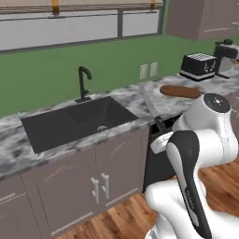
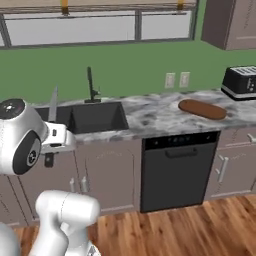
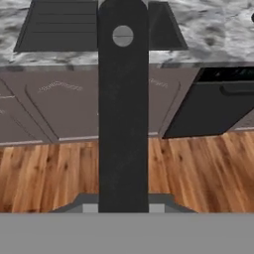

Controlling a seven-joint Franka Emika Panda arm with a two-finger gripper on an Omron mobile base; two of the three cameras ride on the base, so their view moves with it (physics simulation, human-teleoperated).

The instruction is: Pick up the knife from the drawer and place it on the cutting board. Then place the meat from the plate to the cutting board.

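Holding the knife [image 3: 122, 114], the tool faces the dishwasher [image 2: 179, 170] and sink [image 2: 87, 118].

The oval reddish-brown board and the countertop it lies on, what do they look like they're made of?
The oval reddish-brown cutting board looks like wood with a smooth matte finish, judging by its warm, even brown; no grain is visible. The grey-and-white mottled countertop looks like polished marble or granite, going by its cloudy veining, though laminate could look the same.
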